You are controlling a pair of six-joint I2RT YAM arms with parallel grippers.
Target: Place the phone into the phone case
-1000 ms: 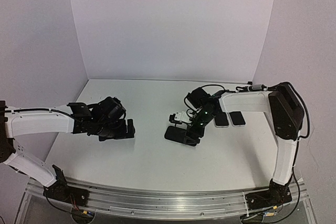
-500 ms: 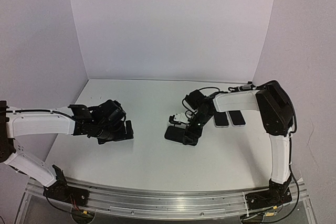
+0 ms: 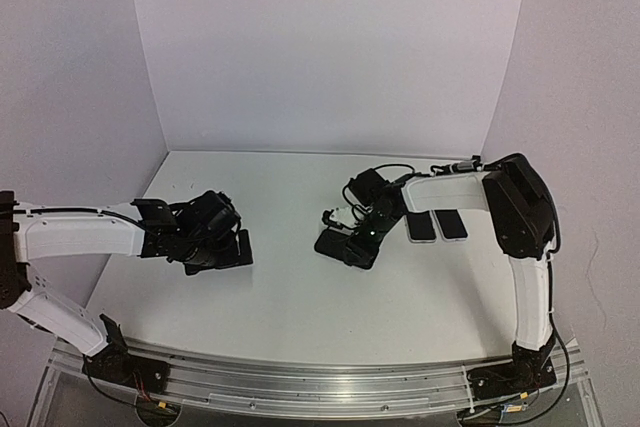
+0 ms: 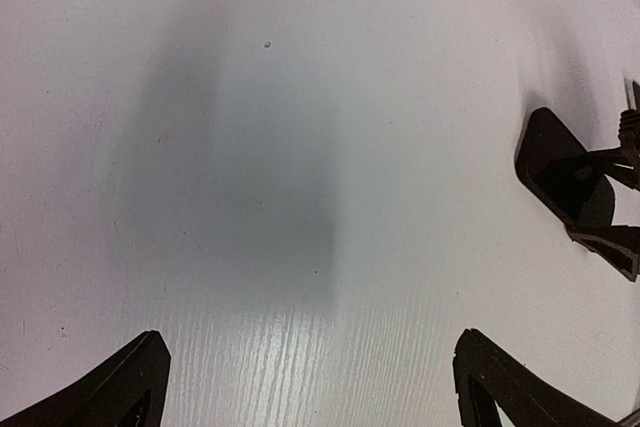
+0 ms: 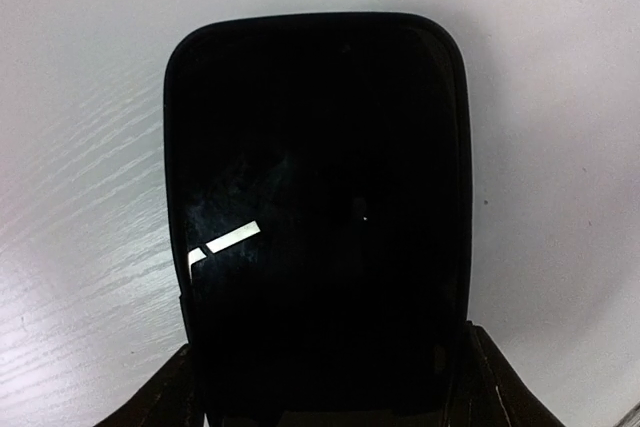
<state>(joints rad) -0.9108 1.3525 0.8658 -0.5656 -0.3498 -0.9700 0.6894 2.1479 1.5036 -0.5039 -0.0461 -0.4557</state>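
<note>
surface: white table (image 3: 290, 297) | on it: phone case (image 3: 338, 244), phone (image 3: 421, 227), another phone (image 3: 452, 225)

No readable text, brand mark or number in any view, the phone (image 5: 315, 197) showing only a dark, blank screen with a streak of glare, the white table (image 3: 300, 297) unmarked.

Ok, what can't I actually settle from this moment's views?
Right wrist view: whether the black slab is a bare phone or already cased; its near end is cut off by the frame edge.
Top view: how the right tool grips, hidden under its own wrist.
Top view: two phones by the right arm, too small to tell their make.
</note>
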